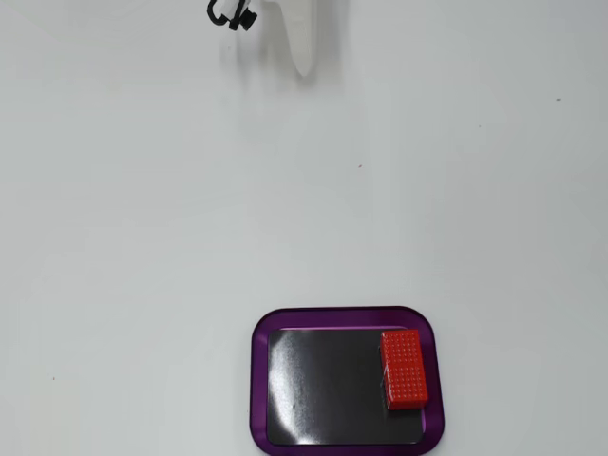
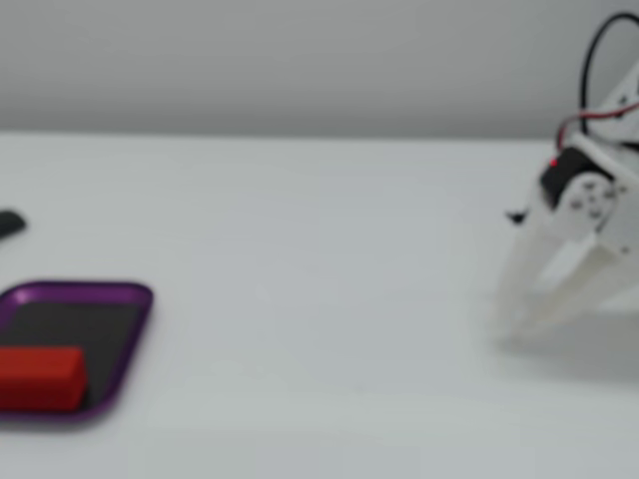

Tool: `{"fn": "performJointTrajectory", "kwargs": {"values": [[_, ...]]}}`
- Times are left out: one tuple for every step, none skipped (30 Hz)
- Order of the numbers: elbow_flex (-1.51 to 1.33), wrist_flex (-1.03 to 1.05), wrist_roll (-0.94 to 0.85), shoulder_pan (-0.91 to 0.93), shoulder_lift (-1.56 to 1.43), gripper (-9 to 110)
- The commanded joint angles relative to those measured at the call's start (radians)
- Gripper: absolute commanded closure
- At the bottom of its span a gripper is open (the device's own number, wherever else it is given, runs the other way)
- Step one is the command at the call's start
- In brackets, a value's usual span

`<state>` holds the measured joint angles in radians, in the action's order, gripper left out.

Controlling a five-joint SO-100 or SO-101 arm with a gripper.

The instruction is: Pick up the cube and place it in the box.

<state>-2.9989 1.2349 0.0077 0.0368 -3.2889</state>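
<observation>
Step in hand: placement looks done. One cube [image 1: 404, 369], red and dotted, is lying flat on the dark floor of one box [image 1: 346, 317], against the right-hand wall as the top-down fixed view shows it; in the low side fixed view the cube [image 2: 40, 379] is sitting inside the purple rim [image 2: 130, 339] at the left edge of the picture.

One gripper [image 2: 519, 321] is resting well apart from the box, tips pointing down near the table [image 2: 300, 249], holding nothing; the picture is soft here, but its fingers [image 2: 574, 294] appear parted by a narrow gap.

Next move, as a judgement: nothing further is needed for the cube; the arm only needs parking clear of the box.

Count: cube, one; box, one; gripper, one; small dark item [image 2: 10, 224] at the left edge of the side view, one, too blurred to name.
</observation>
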Motion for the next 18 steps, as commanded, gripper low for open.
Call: {"fn": "performJointTrajectory", "kwargs": {"values": [[-0.005, 0.003, 0.006, 0.005, -0.009, 102], [-0.006, 0.003, 0.006, 0.005, -0.009, 102], [-0.006, 0.006, 0.006, 0.005, -0.009, 102], [-0.006, 0.014, 0.006, 0.002, -0.009, 102], [-0.006, 0.017, 0.006, 0.002, -0.009, 102], [-0.006, 0.017, 0.005, 0.005, -0.009, 102], [-0.006, 0.017, 0.005, 0.005, -0.009, 102], [-0.006, 0.017, 0.005, 0.005, -0.009, 102], [-0.006, 0.017, 0.005, 0.005, -0.009, 102], [-0.006, 0.017, 0.003, 0.005, -0.009, 102], [-0.006, 0.017, 0.003, 0.005, -0.009, 102], [-0.006, 0.017, 0.002, 0.005, -0.009, 102], [-0.006, 0.017, 0.000, 0.005, -0.009, 102], [-0.006, 0.017, 0.000, 0.003, -0.009, 102], [-0.006, 0.017, -0.002, 0.002, -0.009, 102], [-0.006, 0.017, -0.003, 0.000, -0.009, 102], [-0.006, 0.017, -0.003, 0.000, -0.009, 102], [-0.006, 0.017, -0.003, 0.000, -0.009, 102]]}}
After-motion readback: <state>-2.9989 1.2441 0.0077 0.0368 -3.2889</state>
